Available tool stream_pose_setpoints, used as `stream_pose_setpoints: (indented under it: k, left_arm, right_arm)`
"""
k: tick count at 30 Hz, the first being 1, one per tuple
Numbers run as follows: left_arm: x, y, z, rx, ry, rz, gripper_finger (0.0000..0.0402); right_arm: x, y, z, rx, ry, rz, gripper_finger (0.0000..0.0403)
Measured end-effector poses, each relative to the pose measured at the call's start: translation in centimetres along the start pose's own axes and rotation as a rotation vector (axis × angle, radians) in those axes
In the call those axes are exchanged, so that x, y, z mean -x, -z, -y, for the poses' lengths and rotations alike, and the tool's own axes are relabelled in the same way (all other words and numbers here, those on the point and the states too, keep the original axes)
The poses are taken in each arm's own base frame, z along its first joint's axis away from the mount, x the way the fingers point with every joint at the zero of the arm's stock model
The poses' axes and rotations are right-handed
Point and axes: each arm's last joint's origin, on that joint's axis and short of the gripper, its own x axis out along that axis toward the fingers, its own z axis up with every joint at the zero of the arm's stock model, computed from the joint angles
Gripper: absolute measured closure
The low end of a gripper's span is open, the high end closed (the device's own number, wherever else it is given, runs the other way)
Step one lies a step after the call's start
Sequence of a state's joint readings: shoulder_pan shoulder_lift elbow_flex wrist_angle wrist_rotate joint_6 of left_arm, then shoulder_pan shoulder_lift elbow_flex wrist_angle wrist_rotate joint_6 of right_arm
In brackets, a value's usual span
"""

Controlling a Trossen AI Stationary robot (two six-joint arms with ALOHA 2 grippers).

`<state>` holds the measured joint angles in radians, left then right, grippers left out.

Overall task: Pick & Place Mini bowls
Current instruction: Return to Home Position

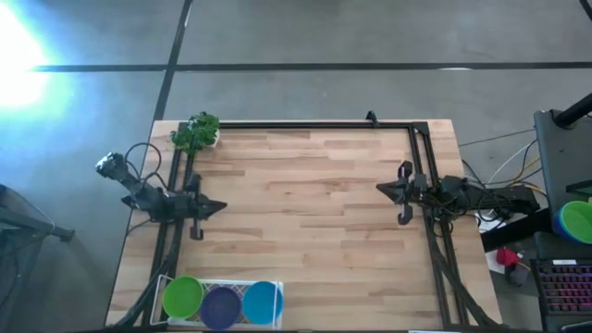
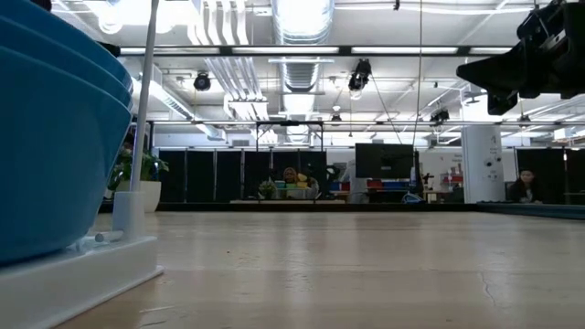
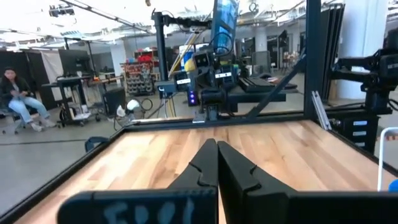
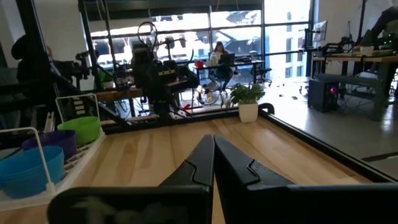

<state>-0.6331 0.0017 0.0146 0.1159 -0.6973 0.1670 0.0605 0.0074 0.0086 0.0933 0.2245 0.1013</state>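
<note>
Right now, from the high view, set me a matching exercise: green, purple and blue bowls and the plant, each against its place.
1. green bowls
2. purple bowls
3. blue bowls
4. toy plant

A. middle of the white tray
B. table corner, outside the tray
C. tray end nearest the table's left edge
D. tray end toward the table's middle

Pairs: 1-C, 2-A, 3-D, 4-B

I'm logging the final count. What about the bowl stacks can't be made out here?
Bowls per stack: the high view shows only the tops of the green stack, purple stack and blue stack.
Low view: the blue stack, cut by the left edge, hides the other two.
Right wrist view: the white tray wire handle crosses the blue stack.
</note>
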Motion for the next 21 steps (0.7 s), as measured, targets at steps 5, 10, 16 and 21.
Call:
stream_pose_setpoints:
  k: [5,10,16,21]
  left_arm:
    - [-0.01,0.21,0.06,0.027,0.006,-0.006,0.0401]
    - [-0.01,0.29,0.07,-0.039,0.007,-0.012,0.0401]
    - [-0.01,0.31,0.01,-0.069,-0.014,-0.017,0.0401]
    - [-0.01,0.35,0.02,-0.074,-0.014,-0.019,0.0401]
  right_arm:
    - [0.0,0.07,0.01,0.001,0.001,-0.008,0.0394]
    - [-0.01,0.08,0.02,0.028,0.004,-0.01,0.0394]
    - [-0.01,0.1,0.06,0.08,0.016,-0.011,0.0394]
    - [-0.01,0.12,0.06,0.221,0.015,-0.014,0.0394]
